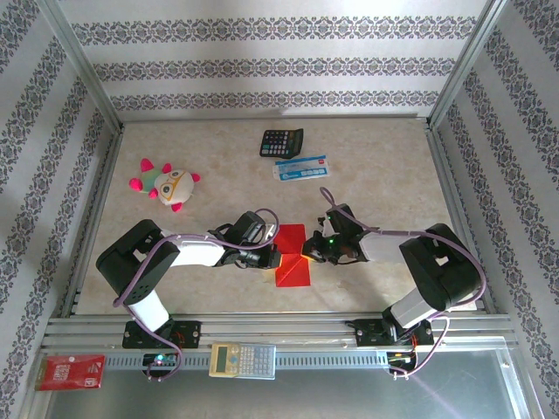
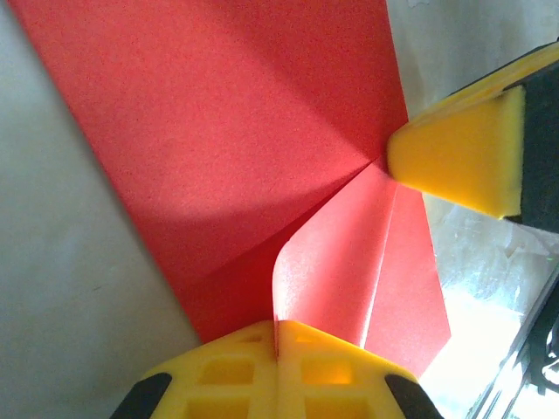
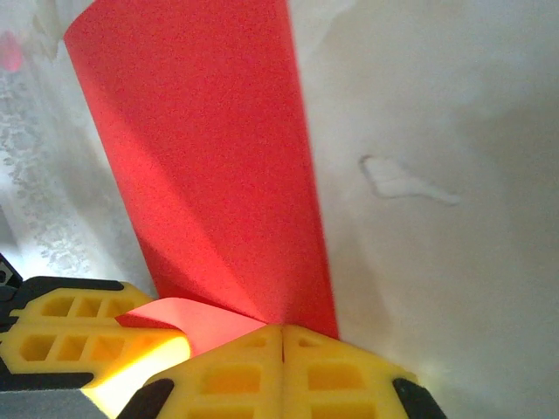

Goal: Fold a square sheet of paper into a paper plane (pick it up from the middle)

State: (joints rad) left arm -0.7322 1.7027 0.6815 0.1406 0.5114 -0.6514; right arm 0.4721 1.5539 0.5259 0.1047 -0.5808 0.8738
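A thin bright red square sheet of paper (image 1: 292,255), partly folded, lies on the beige worktop (image 1: 393,183) a little toward its near edge and about midway between its left and right edges. From above, its long axis runs from the near edge toward the far edge. Which end leads cannot be told from there.

The left gripper (image 2: 278,336) comes in from the sheet's left side with its yellow fingers (image 2: 236,371) pressed together, pinching a curled-up flap of the red paper at their seam. Creases in the sheet fan out from one spot on its right side. The right gripper (image 3: 282,336) meets the sheet there, fingertips closed tight and touching the paper. Whether any paper sits between its pads cannot be told.

Near the far edge rest a black calculator (image 1: 281,141) and, just beside it, a blue-and-white flat packet (image 1: 300,168). A pink and white plush toy (image 1: 166,183) lies toward the left edge. On the metal rail in front of the arms are a beige calculator (image 1: 243,359) and a small red printed packet (image 1: 72,371).
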